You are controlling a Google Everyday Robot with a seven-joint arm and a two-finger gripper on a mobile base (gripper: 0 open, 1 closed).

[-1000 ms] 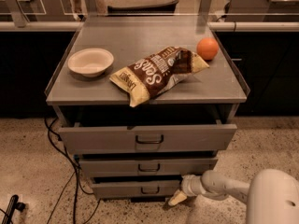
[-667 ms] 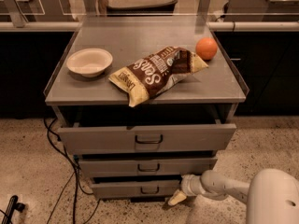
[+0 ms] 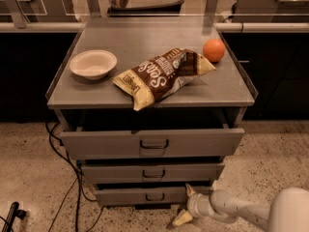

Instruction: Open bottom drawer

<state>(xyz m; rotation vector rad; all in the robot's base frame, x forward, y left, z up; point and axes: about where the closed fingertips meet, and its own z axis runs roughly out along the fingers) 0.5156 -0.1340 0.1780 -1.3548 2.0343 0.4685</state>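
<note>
The bottom drawer [image 3: 140, 195] is the narrowest grey front of three in a grey metal cabinet, with a small dark loop handle [image 3: 155, 196] at its centre. It stands out a little, less than the two drawers above it. My gripper [image 3: 186, 204] is low at the drawer's right end, just to the right of the handle. One pale finger [image 3: 189, 190] points up against the drawer front and the other [image 3: 182, 219] points down toward the floor. The fingers are spread apart and hold nothing.
The top drawer [image 3: 153, 142] and middle drawer [image 3: 153, 172] stick out further. On the cabinet top lie a white bowl [image 3: 93, 64], a brown chip bag [image 3: 161, 74] and an orange [image 3: 213, 50]. Black cables [image 3: 67, 173] trail on the speckled floor at left.
The camera view has not shifted. The gripper stays at the right end of the bottom drawer, and the drawers have not moved.
</note>
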